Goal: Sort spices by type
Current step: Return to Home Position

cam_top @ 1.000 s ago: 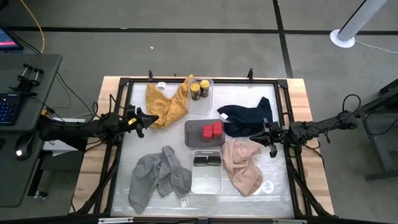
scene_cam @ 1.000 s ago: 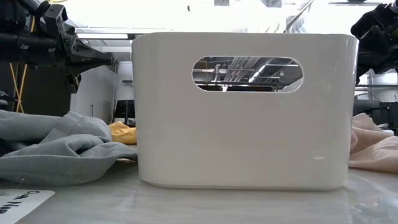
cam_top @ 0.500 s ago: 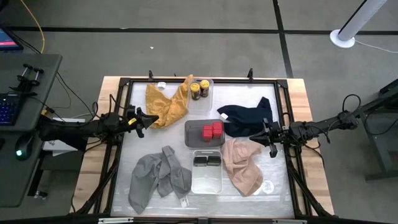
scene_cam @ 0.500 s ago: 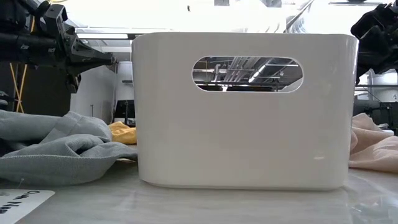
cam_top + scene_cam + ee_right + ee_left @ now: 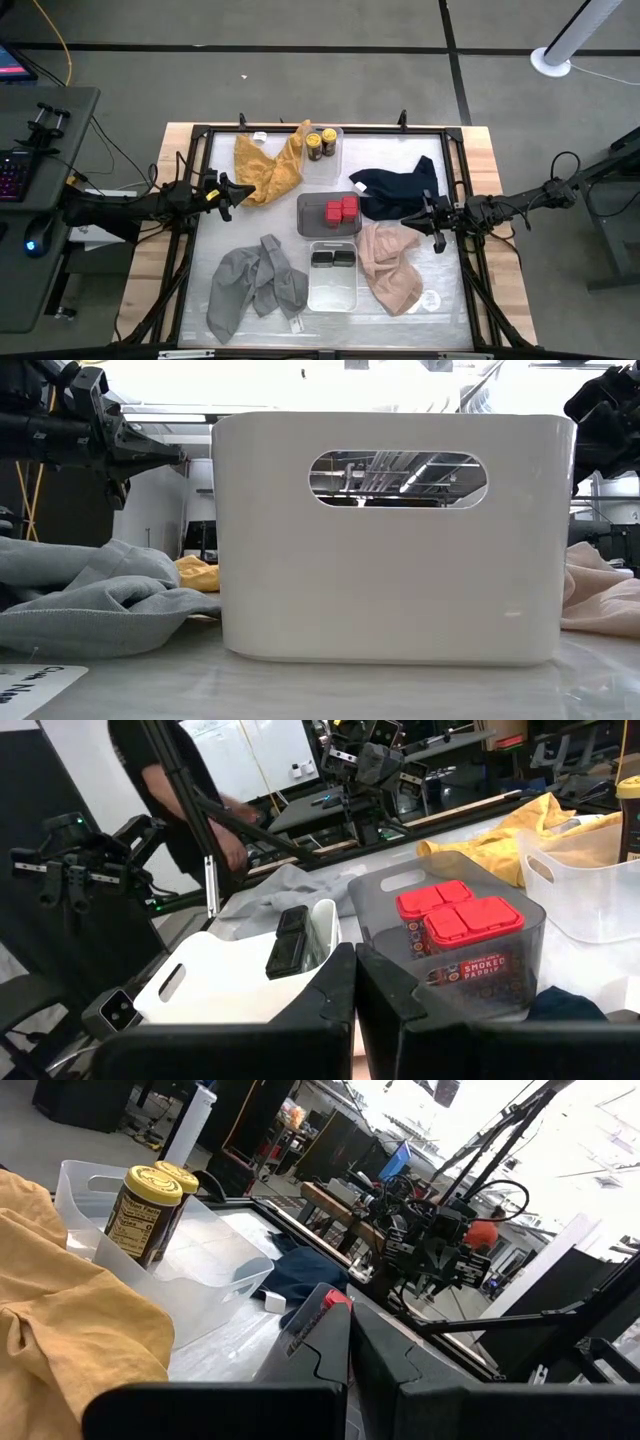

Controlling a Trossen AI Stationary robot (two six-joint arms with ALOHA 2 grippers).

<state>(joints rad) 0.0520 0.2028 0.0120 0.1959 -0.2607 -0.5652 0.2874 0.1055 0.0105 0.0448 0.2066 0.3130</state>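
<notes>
Two dark round jars with yellow lids (image 5: 320,143) stand in a clear tray at the far side, also shown in the left wrist view (image 5: 150,1205). Two red boxy tins (image 5: 340,211) sit in a grey tray, seen again in the right wrist view (image 5: 460,935). Two flat black tins (image 5: 333,259) lie in a white bin, its near wall filling the low view (image 5: 390,540). My left gripper (image 5: 245,190) hovers shut above the yellow cloth's left part. My right gripper (image 5: 405,221) hovers shut between the navy and pink cloths.
A yellow cloth (image 5: 265,170) lies far left, a navy cloth (image 5: 400,187) right of the grey tray, a pink cloth (image 5: 390,265) near right, and a grey cloth (image 5: 255,285) near left. A black frame (image 5: 190,230) rims the table. A person stands off the table's near left.
</notes>
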